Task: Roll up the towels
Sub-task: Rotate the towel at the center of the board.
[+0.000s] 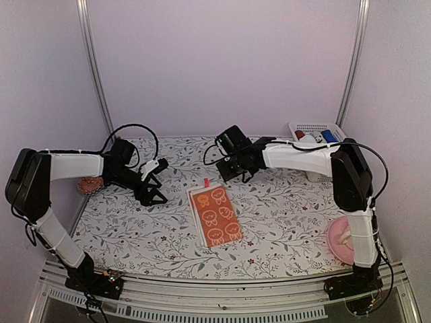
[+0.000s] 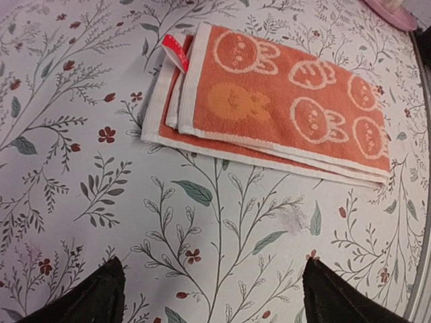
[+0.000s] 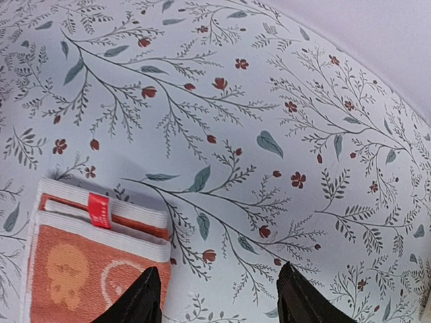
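The left fingers (image 2: 101,299) are spread wide and empty over bare floral desk (image 1: 289,202), beside one long edge of the towel (image 2: 283,101). The right fingers (image 3: 138,303) are also parted and grip nothing, with one tip by the towel's end that carries the red tag (image 3: 99,210). The towel lies folded flat near the desk's middle between both arms with bare desk on every side, while a white basket (image 1: 316,129) sits in the far right corner, a pink dish (image 1: 339,243) at the right edge, and pale lilac walls close three sides.
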`<action>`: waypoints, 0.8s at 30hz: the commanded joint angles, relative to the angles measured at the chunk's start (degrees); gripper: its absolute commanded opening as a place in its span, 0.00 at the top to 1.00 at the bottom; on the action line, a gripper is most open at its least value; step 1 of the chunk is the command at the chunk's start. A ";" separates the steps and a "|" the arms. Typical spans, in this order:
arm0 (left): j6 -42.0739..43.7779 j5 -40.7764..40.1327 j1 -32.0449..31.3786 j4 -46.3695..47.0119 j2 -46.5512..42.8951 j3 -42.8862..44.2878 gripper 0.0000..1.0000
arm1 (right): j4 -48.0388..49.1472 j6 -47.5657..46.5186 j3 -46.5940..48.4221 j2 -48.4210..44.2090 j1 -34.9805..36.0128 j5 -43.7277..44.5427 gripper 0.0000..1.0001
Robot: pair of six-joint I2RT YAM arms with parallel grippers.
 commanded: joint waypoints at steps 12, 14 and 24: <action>3.55 1.18 -0.06 1.07 -3.10 -1.83 0.03 | -0.60 0.15 4.72 12.17 0.84 -3.71 0.38; 4.61 1.32 -0.26 1.05 -3.35 -2.14 0.03 | -1.33 0.53 5.08 13.25 0.77 -1.54 0.37; 13.30 -2.26 -6.55 3.37 -6.48 -6.60 0.03 | -6.22 4.30 4.94 15.00 -3.53 5.68 0.35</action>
